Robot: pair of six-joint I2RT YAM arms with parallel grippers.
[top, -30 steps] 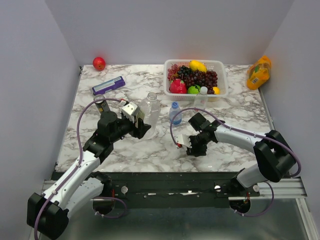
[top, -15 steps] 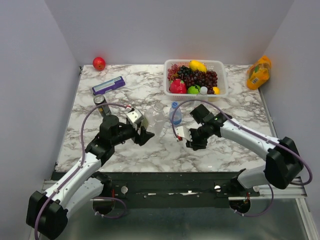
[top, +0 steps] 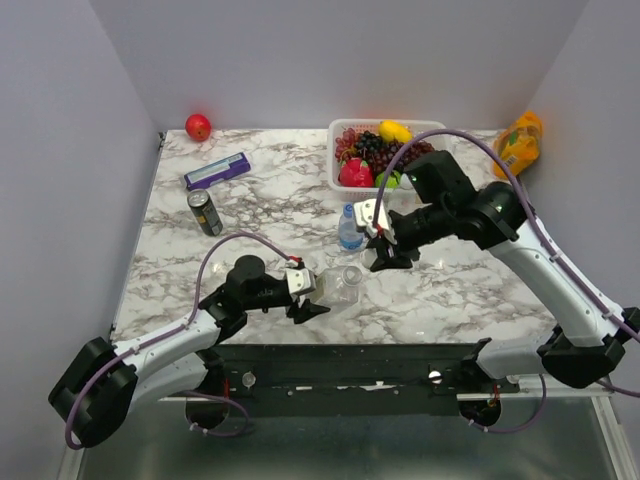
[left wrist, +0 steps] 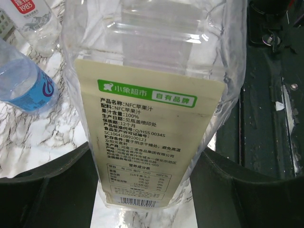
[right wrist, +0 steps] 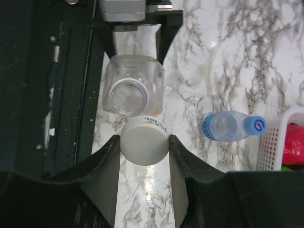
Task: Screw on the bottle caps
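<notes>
Fingers (right wrist: 103, 171) of raised right arm (top: 545, 265) grip white cap (right wrist: 145, 141) near bottle (right wrist: 133, 90).

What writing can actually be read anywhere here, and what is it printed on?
"小象超市 自有品牌": green banner on the cream label of the clear square plastic bottle.
"产品名称:NFC苹果汁", "果汁含量:100%": same label; finer print and barcode too small.
"1983": red label of the clear bottle at top left.
"G"-like mark: small blue-labelled clear bottle and its blue cap.
Purple box, dark can, orange bag: too small to read.
</notes>
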